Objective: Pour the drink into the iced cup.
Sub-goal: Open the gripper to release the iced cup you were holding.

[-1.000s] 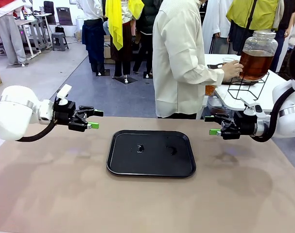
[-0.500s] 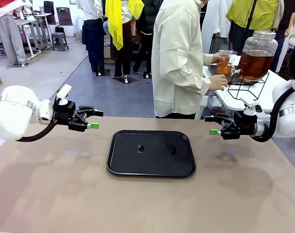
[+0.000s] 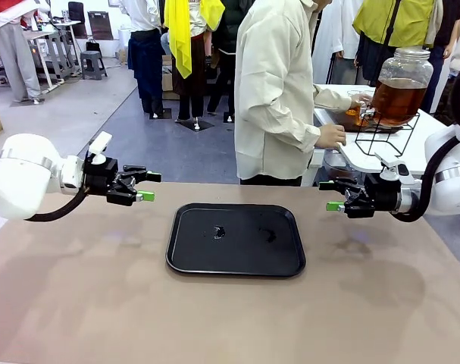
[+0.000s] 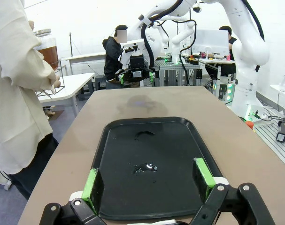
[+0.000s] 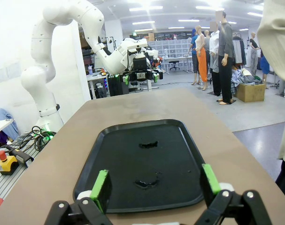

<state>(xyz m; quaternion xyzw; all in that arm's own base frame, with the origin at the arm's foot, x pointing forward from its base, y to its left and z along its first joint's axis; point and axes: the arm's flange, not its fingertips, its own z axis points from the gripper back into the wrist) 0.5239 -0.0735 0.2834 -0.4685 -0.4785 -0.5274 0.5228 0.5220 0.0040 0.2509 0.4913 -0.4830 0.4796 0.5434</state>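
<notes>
The drink (image 3: 398,100) is amber liquid inside a big clear glass jar with a silvery lid (image 3: 411,54). The jar stands on a black wire rack on a white side table behind my table, at the far right. A person in a cream shirt holds a clear cup (image 3: 354,112) beside the jar. Part of the jar (image 4: 47,48) shows behind the person's sleeve in the left wrist view. My left gripper (image 3: 150,186) (image 4: 147,180) hovers open and empty left of the black tray. My right gripper (image 3: 328,195) (image 5: 155,183) hovers open and empty at the tray's right.
A black tray (image 3: 236,239) (image 4: 151,154) (image 5: 142,159) with two small wet patches lies mid-table between the grippers. The person's other hand (image 3: 332,136) rests by the white side table (image 3: 366,155). Other people stand farther back.
The person raised the cup and lowered it beside the jar, while the other hand dropped to the side table's edge. Both arms stayed still.
</notes>
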